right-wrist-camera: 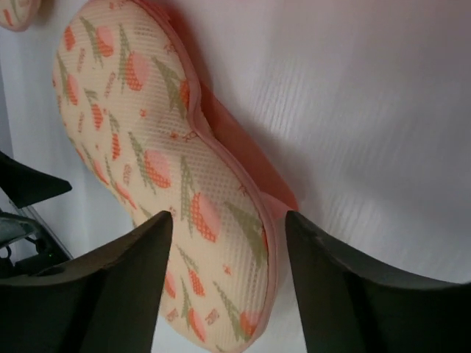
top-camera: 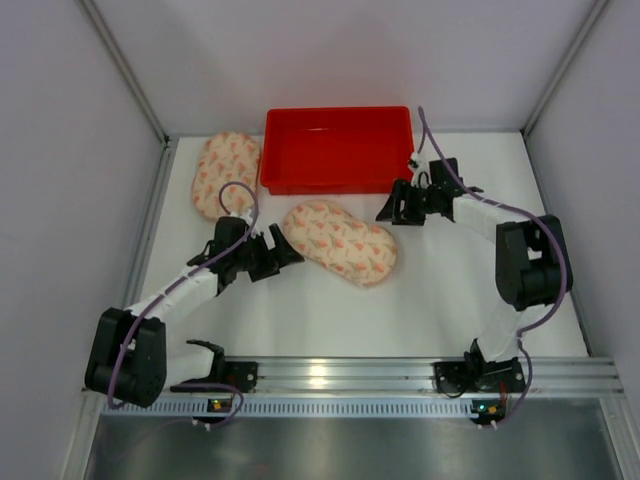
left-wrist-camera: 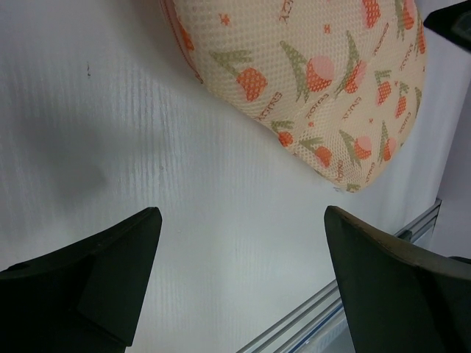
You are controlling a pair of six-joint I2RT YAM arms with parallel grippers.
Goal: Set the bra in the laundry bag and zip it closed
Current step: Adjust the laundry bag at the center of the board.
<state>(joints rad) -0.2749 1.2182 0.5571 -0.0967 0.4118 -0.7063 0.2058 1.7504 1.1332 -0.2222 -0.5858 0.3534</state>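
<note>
A peach mesh laundry bag (top-camera: 340, 242) with an orange flower print lies in the middle of the table, its pink seam running round the edge. No bra shows in any view. My left gripper (top-camera: 288, 248) is open and empty just off the bag's left end; in the left wrist view the bag (left-wrist-camera: 324, 73) lies beyond the gripper (left-wrist-camera: 243, 243), apart from it. My right gripper (top-camera: 388, 211) is open above the bag's right end. In the right wrist view the bag's end (right-wrist-camera: 169, 169) shows between the open fingers of the gripper (right-wrist-camera: 228, 228), untouched as far as I can tell.
A second peach printed bag (top-camera: 228, 175) lies at the back left, its corner showing in the right wrist view (right-wrist-camera: 15, 11). A red bin (top-camera: 338, 150) stands at the back centre. The aluminium rail (top-camera: 400, 375) runs along the near edge. Walls close in both sides.
</note>
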